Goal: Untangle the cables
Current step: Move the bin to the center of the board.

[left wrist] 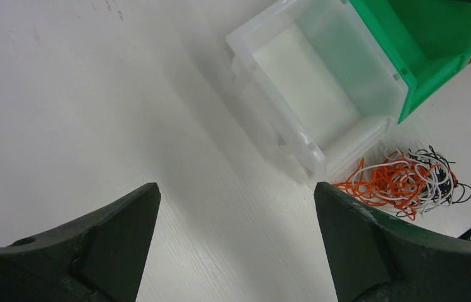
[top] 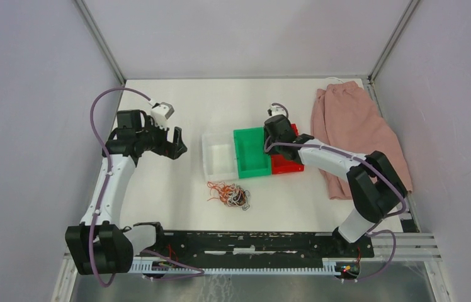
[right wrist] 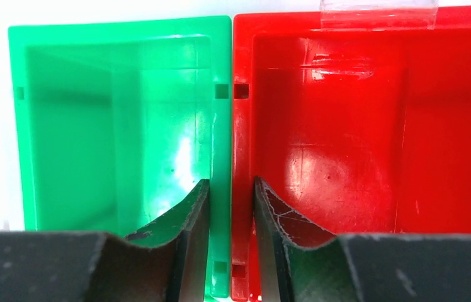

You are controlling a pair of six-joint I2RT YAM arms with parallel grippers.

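Cables (top: 230, 195): one loose clump of orange, white and black wires lying on the table (top: 170, 207), just beside the near edge of the white bin (top: 219, 157) and clear of both grippers.

Bins: white, green (right wrist: 119, 126) and red (right wrist: 359, 126) stand side by side in a row – white on the left, red on the right. A pink cloth (top: 352, 126) lies at the right side of the table.

Left gripper (left wrist: 236, 185): jaws spread wide, nothing between them. It hovers above bare table, left of the white bin.

Right gripper (right wrist: 230, 185): positioned over the green-red joint. One finger sits inside the green bin, the other inside the red bin, with the two adjoining walls between them. The jaws are drawn close together – whether they actually press on the walls cannot be determined.
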